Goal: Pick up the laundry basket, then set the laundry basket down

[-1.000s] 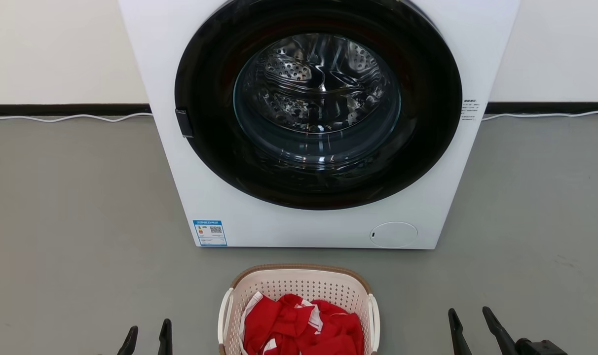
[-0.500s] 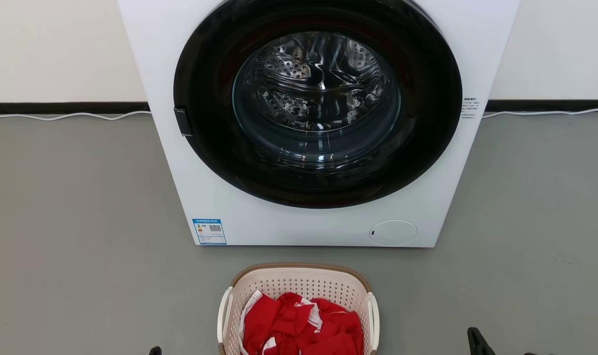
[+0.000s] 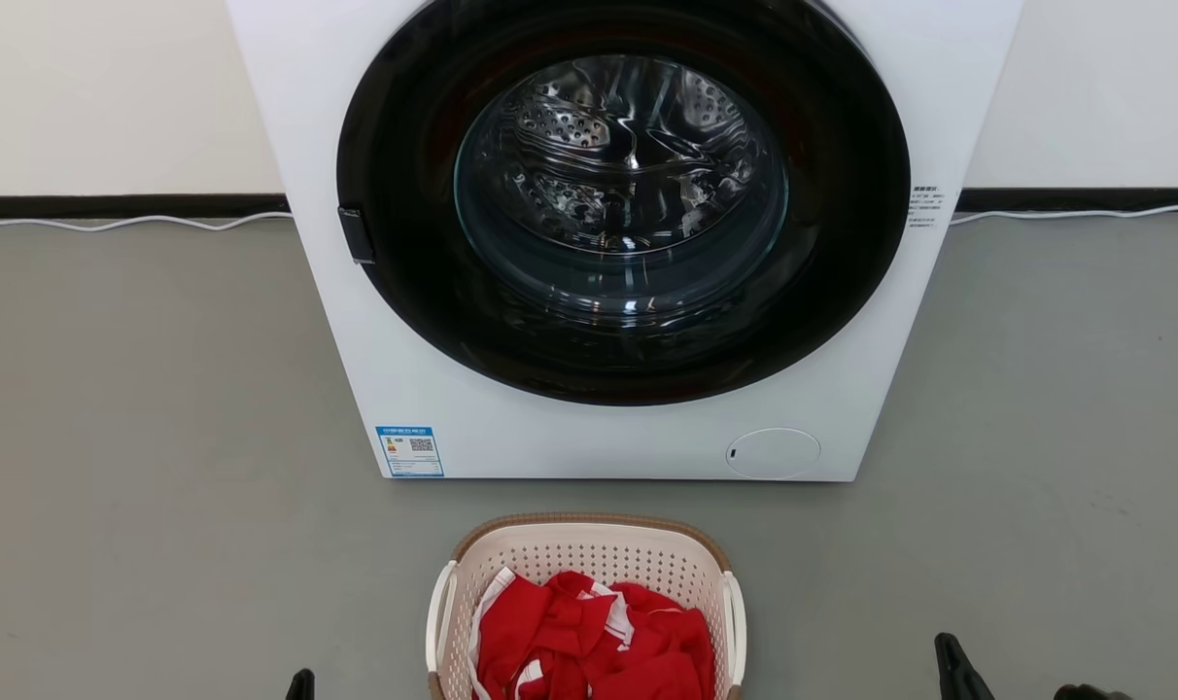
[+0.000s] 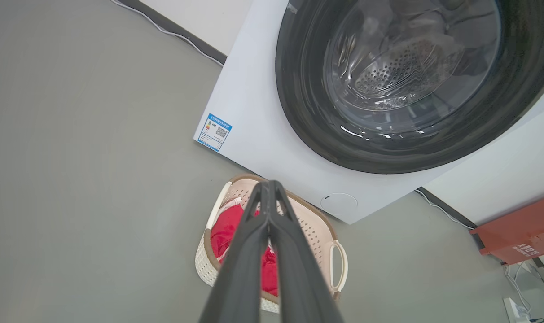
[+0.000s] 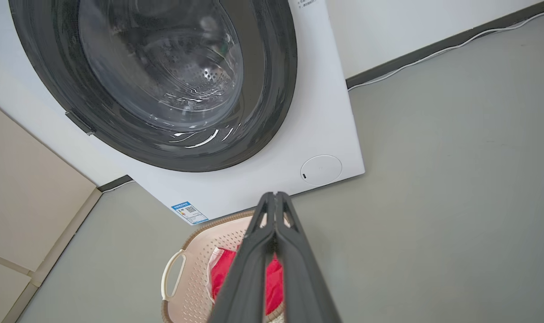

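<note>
The laundry basket [image 3: 589,562] stands on the grey floor just in front of the washing machine, cream and perforated with a brown rim and white loop handles. Red and white clothes [image 3: 589,642] lie in it. In the left wrist view my left gripper [image 4: 268,183] is shut and empty, hanging over the basket [image 4: 311,224]. My right gripper [image 5: 275,194] is shut and empty too, above the basket [image 5: 193,280]. In the head view one dark fingertip [image 3: 300,686] pokes up left of the basket and another fingertip [image 3: 951,666] right of it, both apart from the handles.
A white front-loading washing machine [image 3: 599,442] with a round dark door stands right behind the basket. A white cable [image 3: 122,224] runs along the wall base. An orange-red box [image 4: 519,229] and a power strip [image 4: 514,309] lie to the machine's right. Bare floor spreads on both sides.
Both grippers have dropped toward the head view's bottom edge; only their tips show now. The whole picture has slid up slightly, so the camera moved. The basket has stayed put.
</note>
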{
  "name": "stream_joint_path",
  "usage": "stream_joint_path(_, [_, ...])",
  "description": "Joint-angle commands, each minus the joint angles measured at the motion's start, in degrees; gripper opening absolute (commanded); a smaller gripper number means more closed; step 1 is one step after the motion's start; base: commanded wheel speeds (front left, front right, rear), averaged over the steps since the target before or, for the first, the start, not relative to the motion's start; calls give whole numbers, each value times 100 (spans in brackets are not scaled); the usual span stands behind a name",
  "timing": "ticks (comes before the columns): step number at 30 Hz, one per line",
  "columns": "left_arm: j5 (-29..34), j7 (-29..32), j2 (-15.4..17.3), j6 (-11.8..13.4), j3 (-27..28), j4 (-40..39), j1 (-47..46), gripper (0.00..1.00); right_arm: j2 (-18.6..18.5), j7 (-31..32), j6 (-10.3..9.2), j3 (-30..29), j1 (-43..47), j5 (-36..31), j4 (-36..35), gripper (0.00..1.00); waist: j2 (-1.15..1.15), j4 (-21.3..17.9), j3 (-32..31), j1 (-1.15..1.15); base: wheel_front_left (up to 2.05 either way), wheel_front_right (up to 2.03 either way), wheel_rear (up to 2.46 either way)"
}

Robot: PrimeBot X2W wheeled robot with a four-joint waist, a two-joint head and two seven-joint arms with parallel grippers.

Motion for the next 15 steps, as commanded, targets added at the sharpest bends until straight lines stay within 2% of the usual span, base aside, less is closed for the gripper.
stream_joint_path(1, [-166,37,36,-17,80,-168,-315,0,-28,41,-2,-19,-288,188,-172,0,0,-2,5,-1,0,0,0])
stream_joint_path(15, [-934,268,7,-27,154,-224,-493,0,-34,277,-2,-77,-442,1137,-251,0,0,-20,54,-1,0,0,0])
